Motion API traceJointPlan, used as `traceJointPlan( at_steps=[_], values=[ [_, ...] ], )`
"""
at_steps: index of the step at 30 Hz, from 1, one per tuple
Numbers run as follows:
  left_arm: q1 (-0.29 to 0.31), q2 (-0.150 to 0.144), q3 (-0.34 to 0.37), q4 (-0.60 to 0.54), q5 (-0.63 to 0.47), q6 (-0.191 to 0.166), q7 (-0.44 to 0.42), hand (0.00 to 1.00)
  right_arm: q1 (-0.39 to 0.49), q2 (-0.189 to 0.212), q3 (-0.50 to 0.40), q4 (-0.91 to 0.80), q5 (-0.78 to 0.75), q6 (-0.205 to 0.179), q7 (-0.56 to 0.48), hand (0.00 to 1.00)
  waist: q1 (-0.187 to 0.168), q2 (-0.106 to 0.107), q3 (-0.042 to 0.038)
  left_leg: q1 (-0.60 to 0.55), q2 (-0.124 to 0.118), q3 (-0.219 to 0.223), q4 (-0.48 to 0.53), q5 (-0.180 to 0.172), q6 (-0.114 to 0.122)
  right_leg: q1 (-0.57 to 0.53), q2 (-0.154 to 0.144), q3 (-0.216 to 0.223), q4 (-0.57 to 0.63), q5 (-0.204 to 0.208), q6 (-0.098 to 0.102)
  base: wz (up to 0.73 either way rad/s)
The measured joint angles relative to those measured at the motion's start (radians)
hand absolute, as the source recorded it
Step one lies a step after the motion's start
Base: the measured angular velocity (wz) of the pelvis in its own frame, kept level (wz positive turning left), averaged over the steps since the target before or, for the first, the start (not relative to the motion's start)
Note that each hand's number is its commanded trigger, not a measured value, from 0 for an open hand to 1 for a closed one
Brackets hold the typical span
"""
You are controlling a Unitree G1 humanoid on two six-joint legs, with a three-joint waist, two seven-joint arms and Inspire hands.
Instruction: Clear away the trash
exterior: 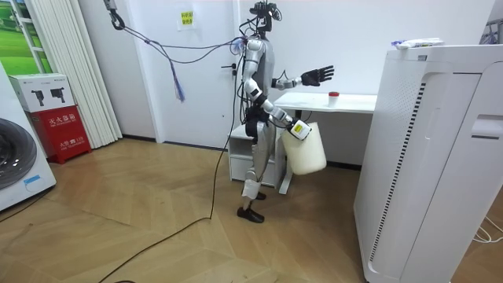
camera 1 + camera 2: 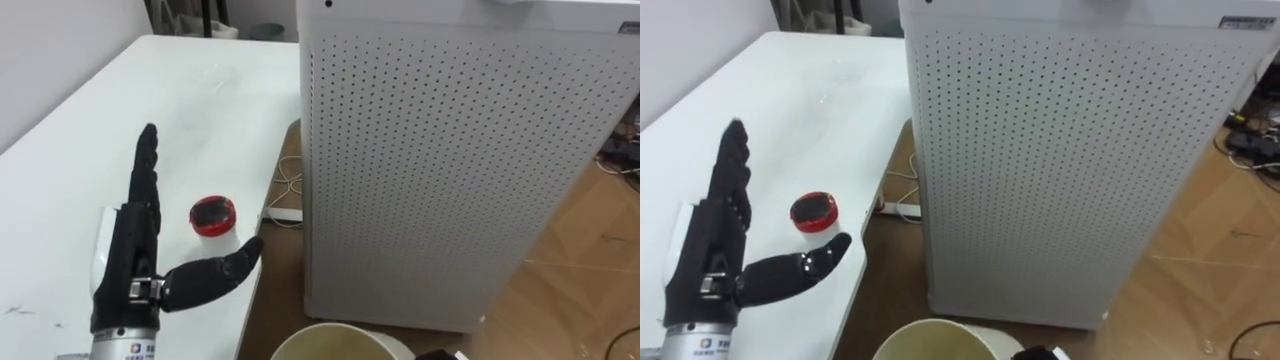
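Over the white table (image 2: 200, 100) we hold our left hand (image 2: 130, 255) with fingers straight and thumb spread wide, gripping nothing. Just beyond the thumb, untouched, a small red-lidded tub (image 2: 213, 215) stands near the table's edge. A cream bucket (image 2: 335, 342) hangs at our right hand (image 1: 296, 128); that hand grips it. A white perforated air purifier (image 2: 450, 160) stands to our right.

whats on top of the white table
A small red-topped container sits near the white table's edge, beside the open left hand held above the tabletop. Whatever lies beneath that hand and forearm is covered.
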Motion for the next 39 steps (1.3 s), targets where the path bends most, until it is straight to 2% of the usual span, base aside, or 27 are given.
traceJointPlan(
  at_steps=[6,12,13,14,15,16,17,18,19,20,21,22,24,26,30,34,39],
  values=[
    [0.007,0.0,-0.001,0.039,0.001,0.014,-0.001,0.0,0.001,0.0,0.0,-0.001,-0.001,0.0,0.012,1.0,-0.003,0.0,0.0,0.016,0.004,0.0,-0.011,0.0,0.0,0.018,0.005,0.002,-0.018,0.0,0.0,-0.02],
    [0.008,0.0,-0.001,0.054,-0.009,0.023,-0.001,0.0,0.004,-0.003,0.002,-0.004,-0.008,0.0,0.009,1.0,-0.004,0.001,-0.0008,0.023,0.004,0.0,-0.007,0.0,0.0,0.033,0.005,0.029,-0.032,0.002,-0.004,-0.03],
    [0.008,0.0,-0.001,0.065,-0.012,0.023,-0.001,0.0,0.004,-0.003,0.002,-0.004,-0.008,0.0,0.007,1.0,-0.004,-0.005,0.0028,0.002,-0.003,0.013,0.039,-0.001,-0.003,0.049,-0.008,0.064,-0.044,0.006,-0.008,0.15],
    [0.007,0.0,-0.002,0.073,-0.013,0.024,-0.003,0.0,0.004,-0.001,0.002,-0.004,-0.006,0.0,0.005,1.0,-0.009,-0.015,0.0089,-0.03,-0.013,0.025,0.108,-0.004,-0.018,0.064,-0.022,0.117,-0.06,0.007,-0.007,0.37],
    [0.005,-0.004,-0.014,0.083,-0.02,0.024,-0.007,0.0,0.009,0.0,0.003,-0.004,0.012,-0.001,0.0,1.0,-0.015,-0.031,0.011,-0.097,-0.028,0.036,0.127,-0.015,-0.036,0.075,-0.043,0.211,-0.078,0.011,-0.001,0.69],
    [-0.009,-0.006,-0.035,0.083,-0.021,0.024,-0.007,0.0,0.009,-0.01,-0.014,-0.001,0.018,0.0,-0.005,1.0,-0.022,-0.022,0.008,-0.16,-0.011,0.049,0.054,0.041,-0.002,0.059,-0.046,0.226,-0.067,0.003,0.012,0.63],
    [-0.011,-0.007,-0.044,0.085,-0.023,0.024,-0.007,0.0,0.012,-0.013,-0.023,0.001,0.018,0.007,-0.008,1.0,-0.013,-0.029,0.0045,-0.162,-0.011,0.078,0.06,0.061,-0.006,0.043,-0.055,0.227,-0.056,-0.008,0.027,0.3],
    [-0.007,-0.008,-0.049,0.094,-0.024,0.024,-0.005,0.0,0.013,-0.013,-0.025,-0.001,0.009,0.008,-0.009,1.0,0.015,-0.027,0.0043,-0.15,-0.011,0.104,0.044,0.068,0.004,0.031,-0.057,0.189,-0.044,-0.01,0.041,-0.22],
    [-0.008,-0.006,-0.046,0.116,-0.024,0.025,-0.004,0.0,0.013,-0.009,-0.025,-0.004,0.0,0.008,-0.001,1.0,0.036,-0.023,0.0062,-0.133,-0.011,0.104,0.042,0.068,0.004,0.03,-0.055,0.15,-0.048,-0.005,0.045,-0.34],
    [-0.008,-0.005,-0.041,0.125,-0.024,0.027,-0.004,0.0,0.014,-0.008,-0.025,-0.01,-0.001,0.008,0.005,1.0,0.042,-0.021,0.0073,-0.126,-0.012,0.098,0.042,0.068,0.004,0.03,-0.051,0.133,-0.06,0.002,0.042,-0.34],
    [-0.007,-0.005,-0.035,0.131,-0.025,0.041,-0.004,0.0,0.021,-0.008,-0.024,-0.032,-0.004,0.008,0.012,1.0,0.045,-0.015,0.0089,-0.112,-0.016,0.065,0.039,0.067,0.004,0.028,-0.044,0.103,-0.079,0.019,0.032,-0.18],
    [-0.006,-0.006,-0.035,0.131,-0.028,0.044,-0.006,0.0,0.029,-0.01,-0.024,-0.052,-0.004,0.008,0.01,1.0,0.039,-0.005,0.0032,-0.104,-0.018,0.046,0.03,0.067,0.003,0.036,-0.044,0.084,-0.075,0.026,0.03,-0.11],
    [-0.008,-0.007,-0.035,0.131,-0.028,0.044,-0.008,0.0,0.027,-0.009,-0.024,-0.056,0.003,0.008,0.011,1.0,0.023,0.008,-0.0029,-0.087,-0.019,0.04,0.002,0.068,0.001,0.048,-0.041,0.076,-0.076,0.026,0.029,0.03],
    [-0.008,-0.007,-0.036,0.132,-0.028,0.044,-0.009,0.0,0.03,-0.008,-0.024,-0.056,0.005,0.008,0.013,1.0,0.019,0.012,-0.0039,-0.068,-0.019,0.039,-0.014,0.07,-0.001,0.054,-0.04,0.078,-0.076,0.025,0.029,-0.07],
    [-0.01,-0.007,-0.034,0.149,-0.07,0.044,-0.008,0.0,0.034,-0.008,-0.026,-0.051,0.005,0.008,0.009,1.0,0.012,0.003,0.0006,-0.045,-0.018,0.043,-0.022,0.07,-0.001,0.065,-0.038,0.077,-0.071,0.025,0.029,-0.05],
    [-0.011,-0.007,-0.024,0.168,-0.091,0.044,-0.007,0.0,0.035,-0.006,-0.026,-0.046,0.004,0.008,0.008,1.0,0.005,-0.013,0.0094,-0.046,-0.017,0.045,-0.019,0.07,-0.001,0.062,-0.037,0.075,-0.058,0.025,0.029,-0.03],
    [-0.011,-0.007,0.004,0.169,-0.12,0.044,0.009,0.0,0.04,-0.006,-0.026,-0.046,0.001,0.008,0.007,1.0,0.0,-0.016,0.0094,-0.045,-0.017,0.051,-0.018,0.07,-0.001,0.061,-0.035,0.078,-0.057,0.026,0.028,-0.04]
  ],
)
